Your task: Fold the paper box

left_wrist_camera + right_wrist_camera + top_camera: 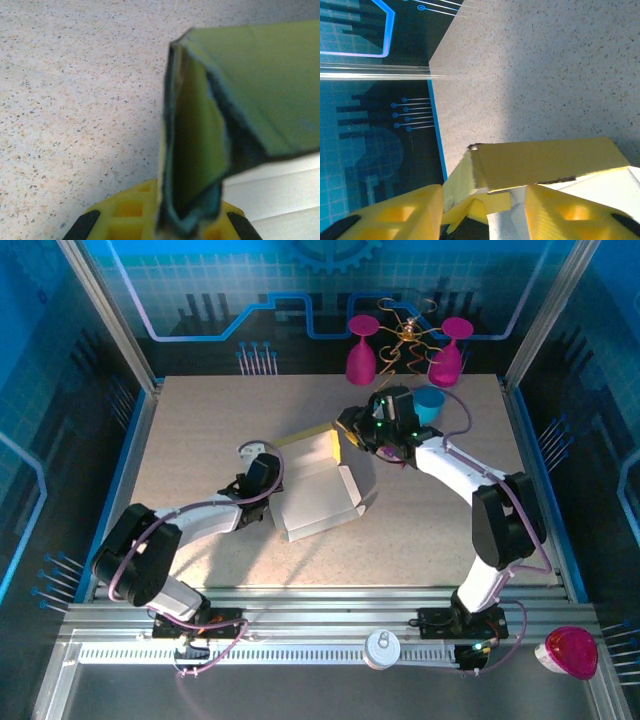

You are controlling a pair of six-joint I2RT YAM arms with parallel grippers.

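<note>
Top external view, starting left of the paper box (pixel 318 492): the left claw (pixel 267 490) sits against the box's left side. In the left wrist view its yellow fingers (pixel 125 210) are clamped together on an upright cardboard wall, which looks dark green and blurred this close up.

The box lies about mid-table on the speckled tabletop (pixel 200 430). It is half formed, its pale inside faces up, and a yellow flap stands at its far end. Its long axis runs roughly from the near edge towards the far edge.

At the box's far right corner is the right claw (pixel 360 435). In the right wrist view its fingers (pixel 405 215) stand apart, with the corner of the yellow flap in the gap between them. I cannot tell whether they touch it.

Just right of that claw stands a blue cup (pixel 430 405), close to the arm. Beyond the box are two magenta goblets (pixel 362 352) with a gold wire ornament (pixel 408 335) between them.

Nearer than the box, a white round lid (pixel 382 648) lies on the metal rail. Far to the box's right lies a pink cup (pixel 570 652).
</note>
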